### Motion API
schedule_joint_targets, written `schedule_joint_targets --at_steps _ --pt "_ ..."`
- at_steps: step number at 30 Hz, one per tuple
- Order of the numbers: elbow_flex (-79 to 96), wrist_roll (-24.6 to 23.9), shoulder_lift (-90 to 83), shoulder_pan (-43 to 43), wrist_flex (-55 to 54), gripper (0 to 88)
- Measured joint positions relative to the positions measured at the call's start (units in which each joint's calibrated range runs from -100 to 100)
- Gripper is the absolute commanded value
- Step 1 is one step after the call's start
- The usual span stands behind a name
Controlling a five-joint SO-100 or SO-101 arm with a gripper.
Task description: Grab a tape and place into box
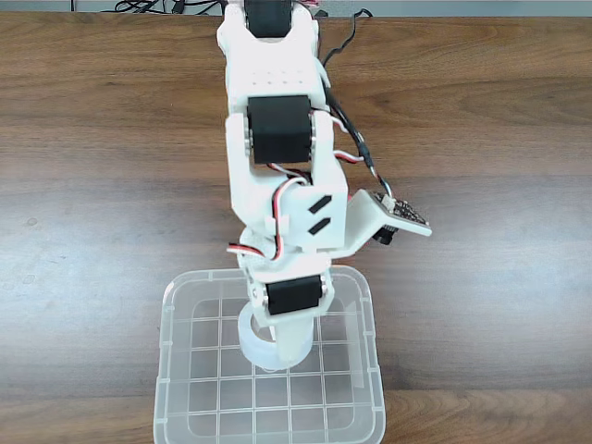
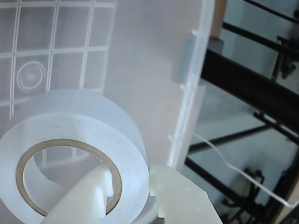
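Note:
The white tape (image 1: 252, 335) hangs inside the clear plastic box (image 1: 176, 370), just above its grid-patterned bottom, near the box's far middle in the fixed view. My gripper (image 1: 274, 356) reaches down into the box from above and is shut on the tape. In the wrist view the tape (image 2: 74, 105) fills the lower left, its brown-edged core facing the camera. One finger (image 2: 86, 198) sits inside the ring and the other finger (image 2: 184, 198) presses outside its wall, with my gripper (image 2: 135, 198) clamped across it. The box wall (image 2: 154, 56) rises just behind.
The box stands at the near edge of a brown wooden table (image 1: 92, 185). Black cables (image 1: 157, 7) lie at the far edge. A small camera board (image 1: 400, 213) sticks out right of the wrist in the fixed view. Beyond the box wall, the wrist view shows black bars (image 2: 252, 88) and a white wire (image 2: 233, 168).

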Motion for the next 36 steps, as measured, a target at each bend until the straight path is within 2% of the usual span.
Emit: schedule_joint_targets --at_steps 7,12,15,31,36 --pt "-2.3 0.1 5.6 -0.3 -2.5 6.3" --pt "-2.3 0.1 6.2 -0.4 -2.6 18.5" --pt "-2.3 0.1 6.2 -0.4 -2.6 20.8" --pt "-2.4 0.1 6.2 0.7 0.5 20.3" --pt "-3.7 0.1 6.1 1.3 5.4 7.1"
